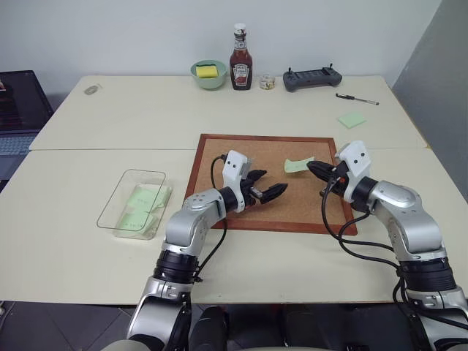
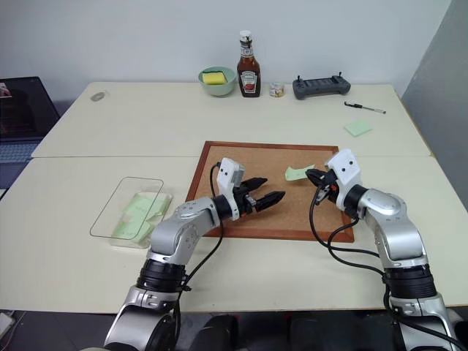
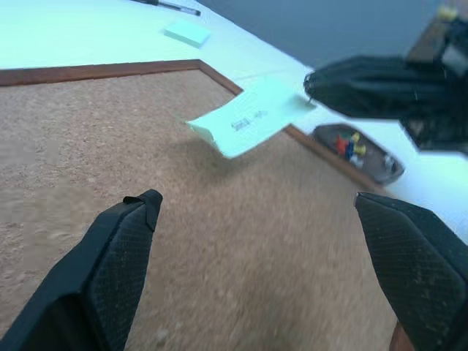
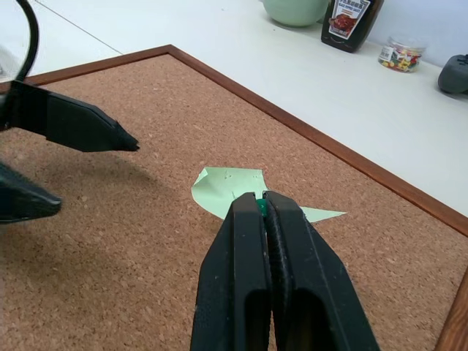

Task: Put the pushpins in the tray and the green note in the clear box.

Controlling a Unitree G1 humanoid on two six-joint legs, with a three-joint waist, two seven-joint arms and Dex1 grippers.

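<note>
Here the corkboard (image 1: 241, 157) serves as the landmark, lying flat on the pale table (image 1: 110, 124). To its left, a little apart from the frame, sits the clear box (image 1: 134, 202), and inside it lie pale-green paper slips (image 1: 143, 202) stacked loosely against its near end. The tray (image 3: 358, 151) shows in the left wrist view just off the board's right edge, a dark glossy oval dish holding a few pushpins (image 3: 349, 145) in red, yellow and blue.

Over the board's middle hangs the left gripper (image 1: 269, 189), its two black fingers spread wide with nothing between them. Over the board's right part sits the right gripper (image 1: 316, 168), fingers pressed tight together on a small green pin head that peeks out at the tips. Just under those tips hangs the green note (image 1: 298, 164), stuck on the pin above the board with one corner curled up; faint marks show on its face.

Beyond the board's far edge stand a green bowl (image 1: 209, 74) holding a yellow sponge (image 1: 208, 71), a ketchup bottle (image 1: 240, 60) and a small jar (image 1: 268, 82) of mixed-colour pins.
</note>
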